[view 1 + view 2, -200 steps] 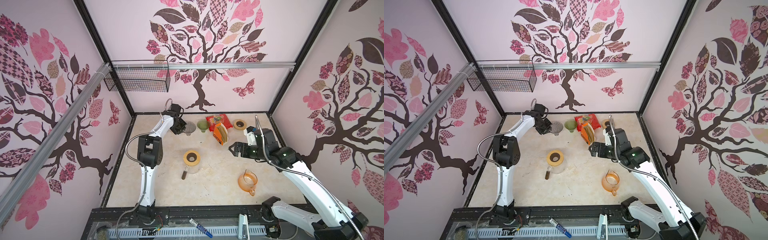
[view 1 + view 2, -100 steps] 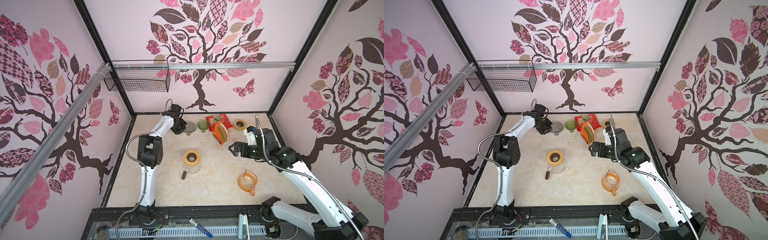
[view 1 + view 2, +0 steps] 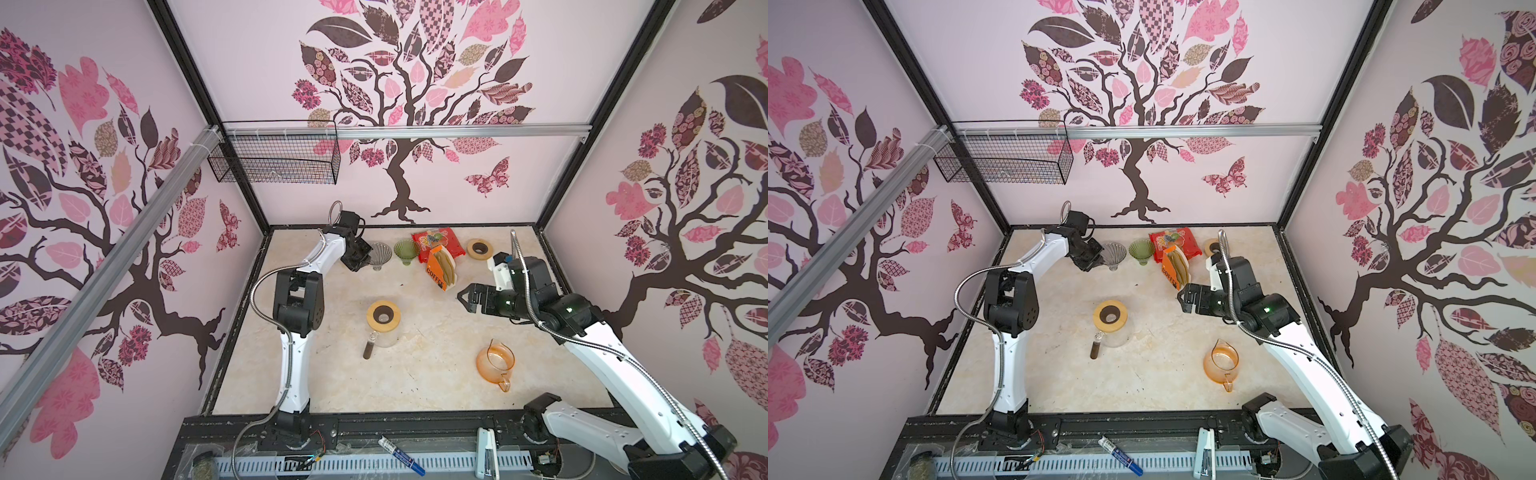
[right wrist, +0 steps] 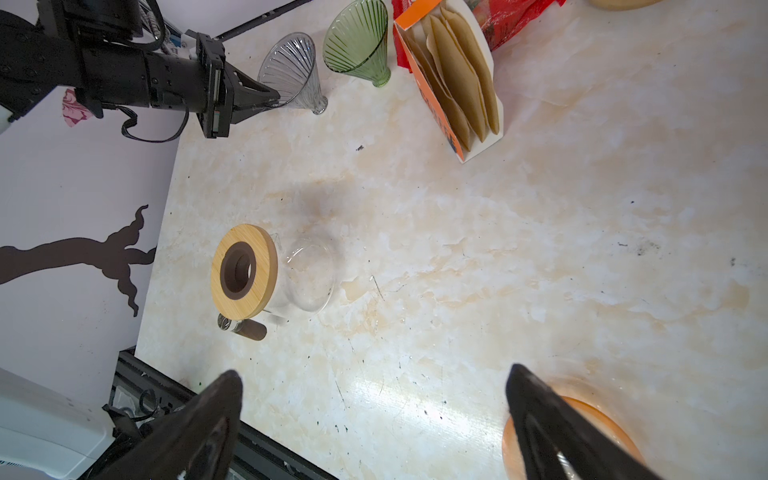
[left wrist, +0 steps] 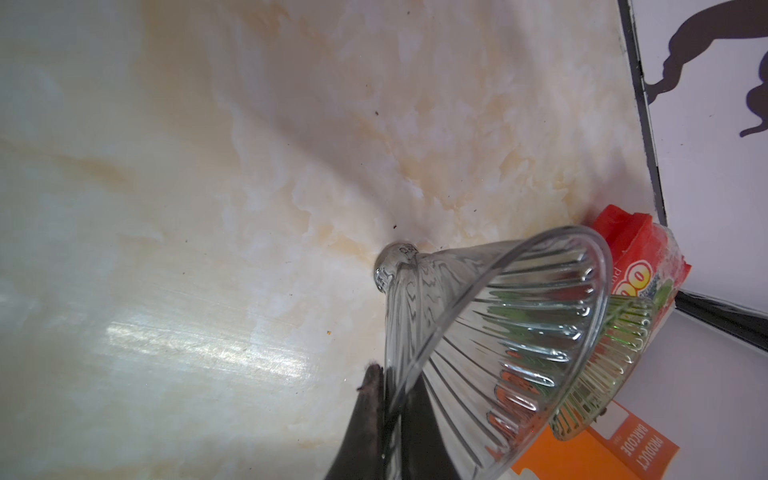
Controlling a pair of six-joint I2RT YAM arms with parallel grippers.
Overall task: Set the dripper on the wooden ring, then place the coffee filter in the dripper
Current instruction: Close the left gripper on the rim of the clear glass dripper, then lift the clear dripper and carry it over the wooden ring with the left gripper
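The left gripper [image 4: 272, 97] is pinched together on the rim of the clear dripper [image 3: 380, 253], a ribbed glass cone at the back left. Its narrow stem rests on the glossy marble-patterned table [image 3: 415, 374] and its wide mouth faces up. A green ribbed dripper [image 3: 406, 249] stands just beside it. The coffee filters [image 4: 457, 75] are flat tan paper fans, standing on edge in an open orange-and-white carton [image 3: 434, 275]. Nearby is the right gripper [image 3: 464, 298] — black fingers spread wide, holding nothing.
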